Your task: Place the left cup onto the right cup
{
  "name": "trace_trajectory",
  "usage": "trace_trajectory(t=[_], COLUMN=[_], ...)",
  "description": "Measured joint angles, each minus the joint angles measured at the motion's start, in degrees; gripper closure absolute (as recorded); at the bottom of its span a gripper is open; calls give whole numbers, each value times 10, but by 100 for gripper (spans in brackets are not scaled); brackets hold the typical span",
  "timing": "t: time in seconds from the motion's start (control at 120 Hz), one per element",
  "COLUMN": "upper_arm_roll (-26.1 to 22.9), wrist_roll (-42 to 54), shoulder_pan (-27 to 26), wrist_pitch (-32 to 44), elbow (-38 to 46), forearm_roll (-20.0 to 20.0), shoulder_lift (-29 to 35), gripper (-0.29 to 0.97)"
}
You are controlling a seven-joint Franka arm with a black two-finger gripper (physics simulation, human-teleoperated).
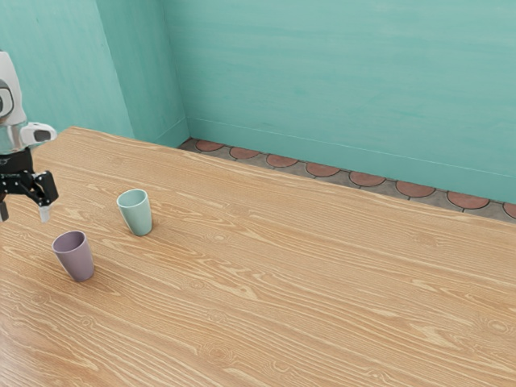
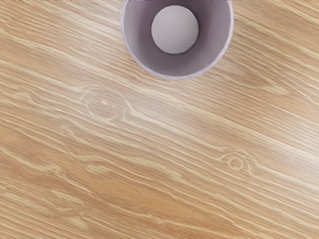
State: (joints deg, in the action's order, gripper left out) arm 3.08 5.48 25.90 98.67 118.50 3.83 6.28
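Note:
Two cups stand upright on the wooden table (image 1: 306, 266). The purple cup (image 1: 74, 255) is at the exterior view's left, nearer the front. The teal cup (image 1: 135, 211) stands a little to its right and further back. My black gripper (image 1: 22, 213) hangs above the table at the exterior view's far left, up and left of the purple cup, touching neither cup. Its fingers are spread apart with nothing between them. In the wrist view I look straight down into the purple cup (image 2: 177, 37), which lies ahead of my hand over bare wood.
The table stretches wide toward the exterior view's right. Teal walls (image 1: 339, 72) and a strip of tiled floor (image 1: 363, 179) lie behind the table's far edge.

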Motion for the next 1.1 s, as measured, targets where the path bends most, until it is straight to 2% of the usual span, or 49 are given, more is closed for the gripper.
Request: trace_trajectory(t=[0.4, 1.1], upper_arm_roll=[0, 1], wrist_roll=[76, 169], shoulder_pan=[25, 33], wrist_pitch=[59, 162], elbow=[1, 0], forearm_roll=[-4, -5], shoulder_lift=[-57, -124], gripper=[0, 0])
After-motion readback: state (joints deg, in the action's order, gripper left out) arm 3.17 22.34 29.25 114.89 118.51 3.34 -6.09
